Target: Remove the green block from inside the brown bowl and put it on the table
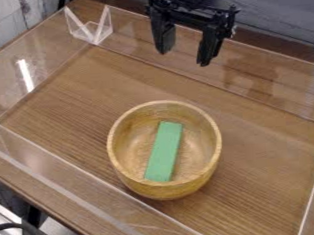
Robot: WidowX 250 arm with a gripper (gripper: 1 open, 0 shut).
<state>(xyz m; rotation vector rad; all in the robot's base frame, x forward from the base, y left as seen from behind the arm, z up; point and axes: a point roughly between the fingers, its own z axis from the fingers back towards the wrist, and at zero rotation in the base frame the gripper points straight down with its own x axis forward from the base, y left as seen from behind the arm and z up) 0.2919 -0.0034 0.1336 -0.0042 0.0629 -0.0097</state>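
Observation:
The green block (pixel 165 150) lies flat inside the brown bowl (pixel 127 161), its long side running near to far. The bowl sits on the table (pixel 104 88) toward the front. My gripper (pixel 185 48) hangs open well above and behind the bowl, near the back wall, its dark fingers (pixel 209 44) pointing down with nothing between them.
Clear plastic walls (pixel 23 68) edge the tabletop on all sides. A folded clear plastic piece (pixel 90 25) stands at the back left corner. Bare wood stretches to the left and right of the bowl.

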